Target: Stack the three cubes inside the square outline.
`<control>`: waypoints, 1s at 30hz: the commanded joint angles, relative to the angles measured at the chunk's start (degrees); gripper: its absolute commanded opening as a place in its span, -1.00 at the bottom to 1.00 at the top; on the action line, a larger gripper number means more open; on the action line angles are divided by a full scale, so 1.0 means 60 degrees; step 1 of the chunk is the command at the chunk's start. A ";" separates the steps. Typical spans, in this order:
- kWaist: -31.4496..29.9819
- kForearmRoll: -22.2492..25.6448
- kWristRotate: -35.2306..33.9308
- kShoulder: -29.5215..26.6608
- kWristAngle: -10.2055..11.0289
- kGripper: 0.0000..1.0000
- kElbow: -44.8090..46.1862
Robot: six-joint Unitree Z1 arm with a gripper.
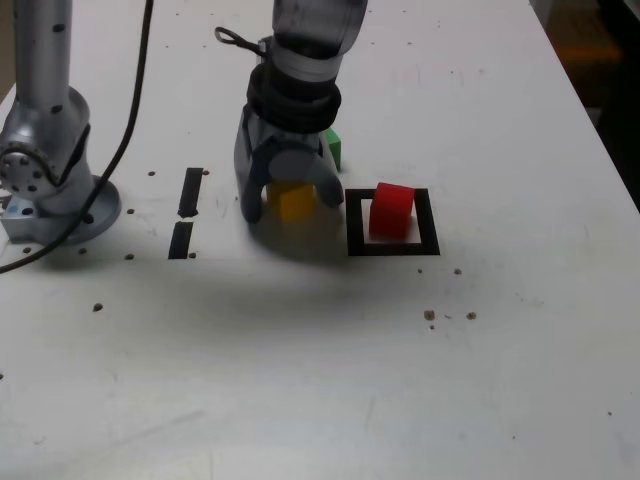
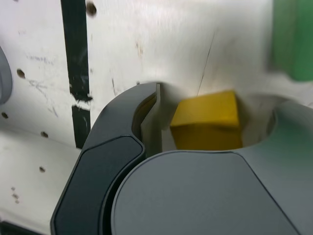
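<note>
1. My tool (image 1: 291, 203) stands with jaws apart around the yellow cube (image 1: 295, 200) on the table (image 1: 320, 380), not yet clamped.
2. The cube looks light, stiff and smooth; I judge its flat opposite sides the best hold.
3. The red cube (image 1: 390, 210) sits in the square outline (image 1: 392, 248) just beside the tool; the green cube (image 1: 333, 148) is behind it.

A white table (image 1: 330, 390) fills nearly the whole exterior view — matte, scuffed, dotted with small dark holes. Soft light from above casts a blurred shadow across its middle. Beyond the far right corner lies dim, indistinct space — something orange there.
</note>
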 commanded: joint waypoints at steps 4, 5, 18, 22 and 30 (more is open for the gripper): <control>0.0037 0.0055 -0.0387 -0.0333 0.0526 -0.14 0.0095; 0.0035 0.0054 -0.0412 -0.0353 0.0579 -0.22 0.0100; 0.0033 0.0018 -0.0423 -0.0317 0.0496 -0.65 -0.0059; 0.0004 0.0254 -0.0410 -0.0419 0.0513 -0.70 -0.0226; -0.0904 0.2265 -0.0407 -0.1292 0.0872 -0.70 -0.2232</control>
